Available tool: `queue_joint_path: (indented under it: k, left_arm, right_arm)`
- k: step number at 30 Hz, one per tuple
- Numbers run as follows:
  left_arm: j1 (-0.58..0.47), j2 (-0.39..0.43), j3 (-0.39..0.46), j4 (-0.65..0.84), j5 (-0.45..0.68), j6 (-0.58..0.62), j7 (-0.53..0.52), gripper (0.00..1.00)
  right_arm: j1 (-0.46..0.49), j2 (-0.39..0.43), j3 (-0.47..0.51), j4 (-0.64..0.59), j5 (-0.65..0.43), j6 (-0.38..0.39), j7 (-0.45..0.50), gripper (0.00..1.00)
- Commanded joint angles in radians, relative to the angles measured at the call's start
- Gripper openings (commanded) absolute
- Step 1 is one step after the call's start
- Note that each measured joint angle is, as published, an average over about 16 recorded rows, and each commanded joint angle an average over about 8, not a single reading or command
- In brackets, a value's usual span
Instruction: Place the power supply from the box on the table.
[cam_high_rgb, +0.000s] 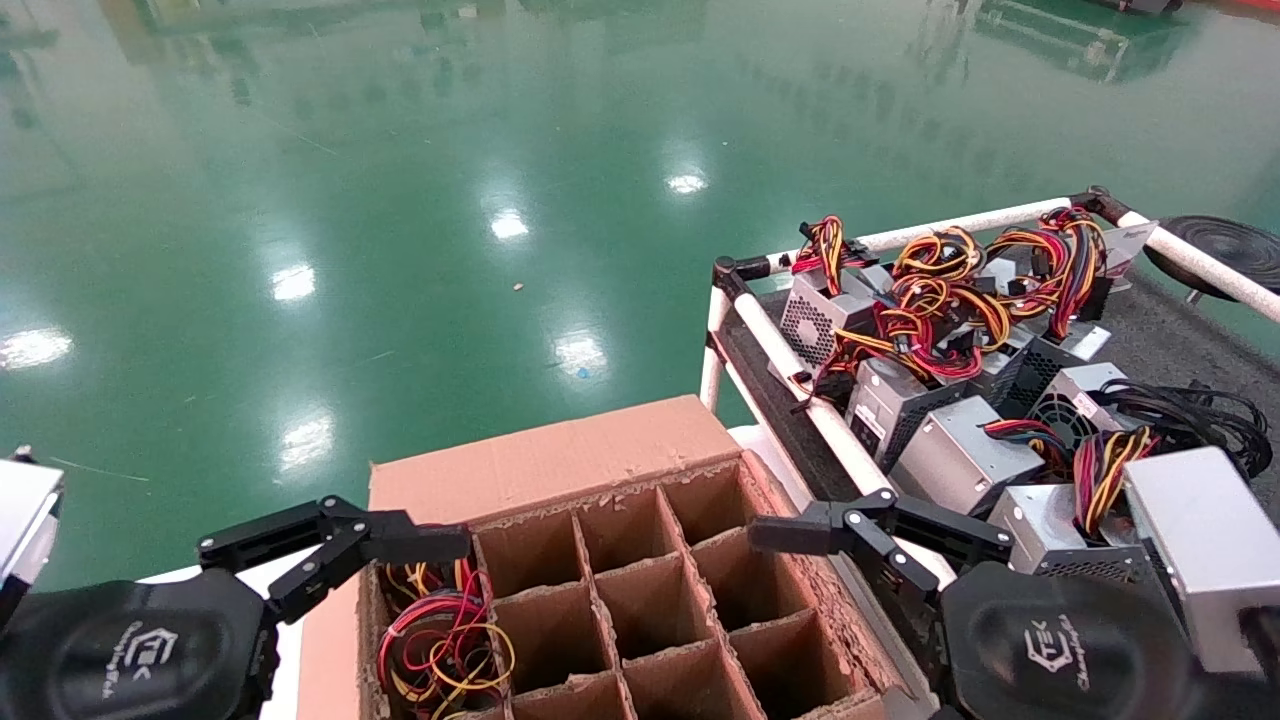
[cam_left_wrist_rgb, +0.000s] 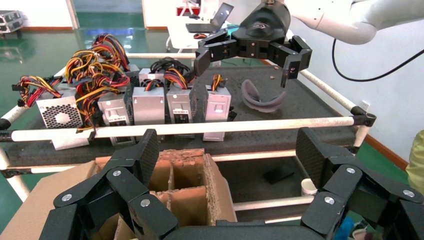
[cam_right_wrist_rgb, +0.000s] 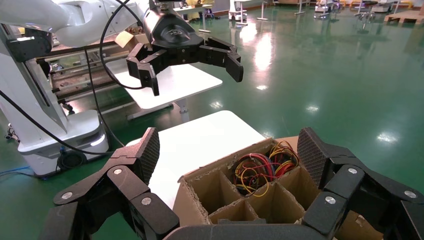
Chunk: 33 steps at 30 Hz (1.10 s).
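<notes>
Near gripper: left gripper, black fingers spread wide above the brown cardboard box with divider cells.
Beyond: white tube rail, row of silver-grey power supplies on the dark grey table.
Far gripper: right gripper, spread open above table.

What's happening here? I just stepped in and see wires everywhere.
The robot is moving power supplies out of the box onto the table, where several power supplies already sit. Two power supplies remain in cells on the box's left side. The left gripper hovers open by those cells; the right gripper hovers open over the box's right edge. Neither holds anything.
</notes>
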Motion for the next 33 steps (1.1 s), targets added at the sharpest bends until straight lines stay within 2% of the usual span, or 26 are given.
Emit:
queue_joint_path:
  k: [1,33]
  left_arm:
    - [0.0,0.0,0.0,0.0,0.0,0.0,0.0,0.0]
    - [0.0,0.0,0.0,0.0,0.0,0.0,0.0,0.0]
  right_arm:
    - [0.0,0.0,0.0,0.0,0.0,0.0,0.0,1.0]
    - [0.0,0.0,0.0,0.0,0.0,0.0,0.0,1.0]
